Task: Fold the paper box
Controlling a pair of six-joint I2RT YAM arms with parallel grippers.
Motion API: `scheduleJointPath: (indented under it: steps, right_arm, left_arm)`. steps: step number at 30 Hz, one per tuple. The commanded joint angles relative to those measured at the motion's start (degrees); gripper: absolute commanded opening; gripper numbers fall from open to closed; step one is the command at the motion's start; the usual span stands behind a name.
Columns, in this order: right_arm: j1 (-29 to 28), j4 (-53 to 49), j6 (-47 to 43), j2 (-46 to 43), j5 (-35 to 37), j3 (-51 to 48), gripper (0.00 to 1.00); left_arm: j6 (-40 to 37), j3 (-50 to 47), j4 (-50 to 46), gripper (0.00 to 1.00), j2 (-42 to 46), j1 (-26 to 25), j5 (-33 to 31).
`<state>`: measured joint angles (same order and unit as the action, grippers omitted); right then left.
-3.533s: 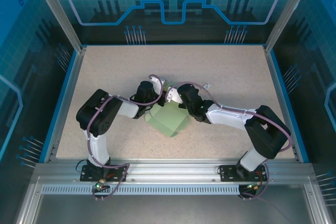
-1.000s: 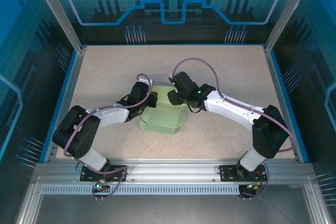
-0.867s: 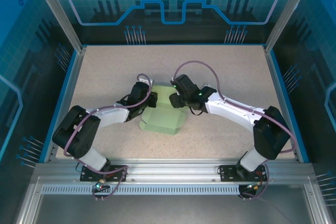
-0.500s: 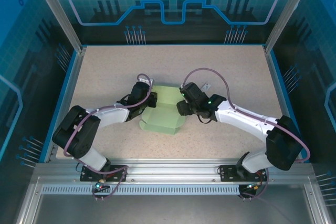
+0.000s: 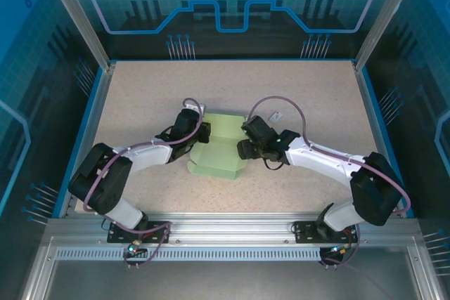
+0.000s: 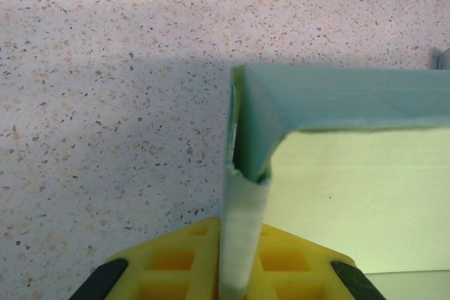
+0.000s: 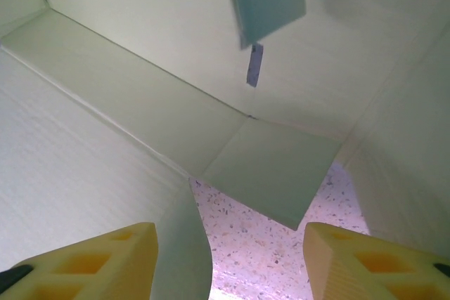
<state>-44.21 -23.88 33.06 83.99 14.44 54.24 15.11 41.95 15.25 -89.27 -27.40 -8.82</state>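
Note:
The paper box [image 5: 221, 158] is pale green card, partly folded, lying mid-table between the two arms. My left gripper [image 5: 202, 135] is at its left rear corner and is shut on an upright wall of the paper box [image 6: 337, 166]. That wall's edge runs down between the yellow fingers [image 6: 176, 258] of the left gripper [image 6: 242, 272]. My right gripper [image 5: 241, 148] is at the box's right side, open. In the right wrist view the right gripper [image 7: 228, 247] has bare table and loose flaps of the paper box [image 7: 105, 166] between its fingers. A curled flap [image 7: 186, 251] stands beside its left finger.
A tiny white tag [image 5: 275, 115] lies on the speckled table [image 5: 316, 89] just behind the right arm. Blue-edged walls and aluminium posts ring the table. There is open surface at the back and along both sides.
The right gripper has moved toward the front of the table, and its jaws have opened wider. The left gripper has stayed shut and moved to the left and a little up.

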Motion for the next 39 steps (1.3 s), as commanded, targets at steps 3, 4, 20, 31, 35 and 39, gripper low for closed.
scheduleJointPath:
  steps: [3,4,20,31,35,39]
  right_arm:
    - [1.4,3.6,3.1,0.9,-1.5,-1.4,0.58]
    - [1.6,4.0,3.1,1.0,-1.8,-1.4,0.58]
    - [1.9,12.0,-1.4,1.2,-4.3,-0.3,0.57]
    - [-1.3,13.2,-4.5,7.1,-4.4,4.2,0.55]
    - [-2.1,13.1,-5.6,8.5,-4.4,5.3,0.55]
    - [-2.2,12.1,-6.7,8.7,-4.0,5.5,0.55]
  left_arm:
    - [0.3,1.3,-0.7,0.14,2.0,-0.5,-0.7]
    - [0.3,1.3,-0.7,0.14,1.9,-0.4,-0.6]
    - [0.6,1.0,-0.1,0.14,1.5,-0.5,0.3]
    - [1.1,0.8,0.0,0.13,1.4,-0.6,0.5]
    - [1.2,0.7,0.0,0.14,1.4,-0.6,0.5]
    - [1.1,0.6,-0.1,0.14,1.4,-0.6,0.3]
